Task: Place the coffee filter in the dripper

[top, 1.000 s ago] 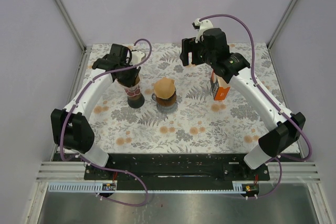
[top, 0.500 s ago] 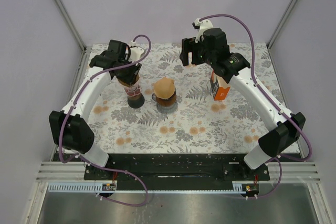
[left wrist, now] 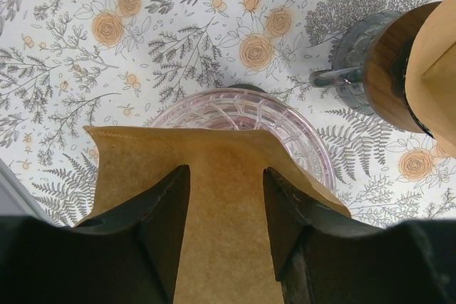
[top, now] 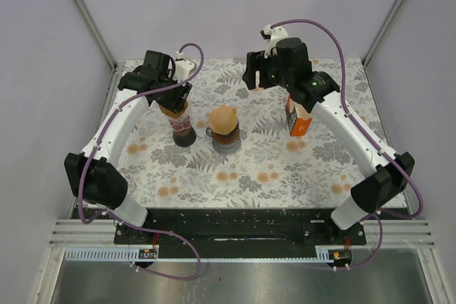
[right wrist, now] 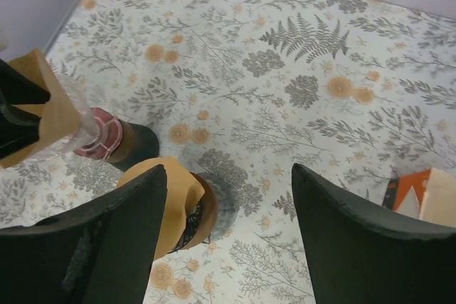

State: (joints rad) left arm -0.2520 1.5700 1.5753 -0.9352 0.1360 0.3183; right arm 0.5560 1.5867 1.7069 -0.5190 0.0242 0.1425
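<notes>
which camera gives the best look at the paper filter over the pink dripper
Left wrist: the paper filter fills the lower frame, its top edge across the pink dripper. Top external shows only a tan patch of it from afar; right wrist catches it at the left edge, partly hidden.

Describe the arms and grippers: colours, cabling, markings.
The left arm and right arm have white links with black joint housings. The left gripper and right gripper are black, with broad matte fingers. A purple cable loops along each arm. No markings legible.
</notes>
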